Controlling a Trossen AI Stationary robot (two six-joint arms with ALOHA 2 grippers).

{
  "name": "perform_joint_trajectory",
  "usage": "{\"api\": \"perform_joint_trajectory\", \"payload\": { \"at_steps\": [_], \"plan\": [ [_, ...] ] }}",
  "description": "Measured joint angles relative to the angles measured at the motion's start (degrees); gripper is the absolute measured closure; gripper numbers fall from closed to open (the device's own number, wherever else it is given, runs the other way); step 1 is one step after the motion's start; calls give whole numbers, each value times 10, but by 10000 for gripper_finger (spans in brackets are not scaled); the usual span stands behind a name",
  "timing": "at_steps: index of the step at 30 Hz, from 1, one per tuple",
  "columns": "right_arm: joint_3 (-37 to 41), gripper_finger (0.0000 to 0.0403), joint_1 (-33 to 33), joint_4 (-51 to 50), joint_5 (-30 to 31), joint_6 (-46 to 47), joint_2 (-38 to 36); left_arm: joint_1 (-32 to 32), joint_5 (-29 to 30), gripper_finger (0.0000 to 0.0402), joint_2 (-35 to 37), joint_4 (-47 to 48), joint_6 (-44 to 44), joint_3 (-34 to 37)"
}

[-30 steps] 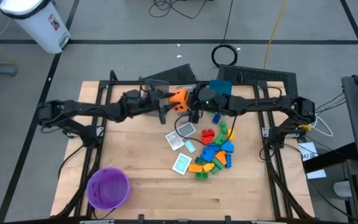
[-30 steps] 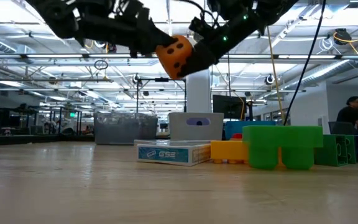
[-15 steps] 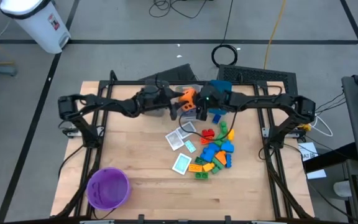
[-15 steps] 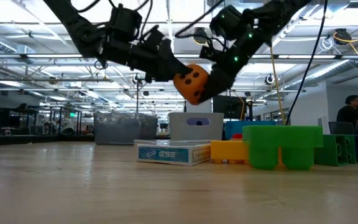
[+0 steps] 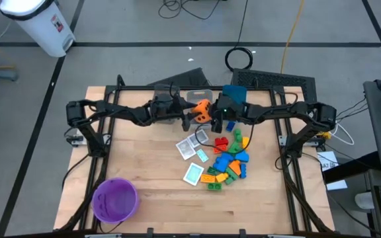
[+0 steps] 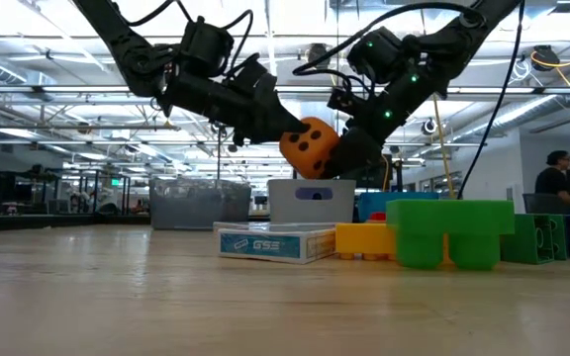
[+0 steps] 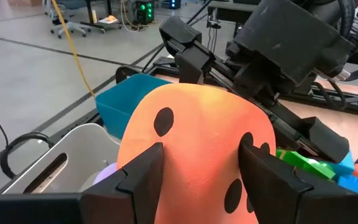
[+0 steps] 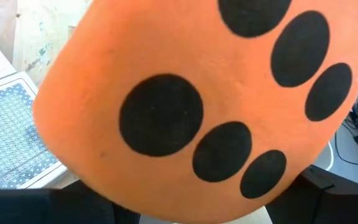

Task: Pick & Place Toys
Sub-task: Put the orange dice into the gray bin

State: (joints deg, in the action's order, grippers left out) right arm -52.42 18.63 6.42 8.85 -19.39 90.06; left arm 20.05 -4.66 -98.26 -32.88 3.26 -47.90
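My left pincer (image 5: 194,114) is closed on the orange die (image 5: 202,109) with black dots, one finger (image 7: 140,174) on each side, holding it up in the air over the 12 o'clock end of the table (image 5: 137,185). My right pincer (image 5: 212,115) is right against the die from the 3 o'clock side, but I cannot tell if it grips it. Down on the table, the white-and-teal cards (image 5: 192,149) lie near the middle, and the coloured bricks (image 5: 230,162) sit in a heap just beside them, toward 4 o'clock.
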Motion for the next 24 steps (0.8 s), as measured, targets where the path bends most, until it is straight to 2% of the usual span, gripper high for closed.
{"api": "perform_joint_trajectory", "payload": {
  "at_steps": [16,24],
  "plan": [
    [4,149,-23,-20,-1,1,-40,-20,4,195,31,-10,17,2],
    [14,149,-13,-5,-30,5,-24,-15,30,195,31,45,11,2]
  ]
}}
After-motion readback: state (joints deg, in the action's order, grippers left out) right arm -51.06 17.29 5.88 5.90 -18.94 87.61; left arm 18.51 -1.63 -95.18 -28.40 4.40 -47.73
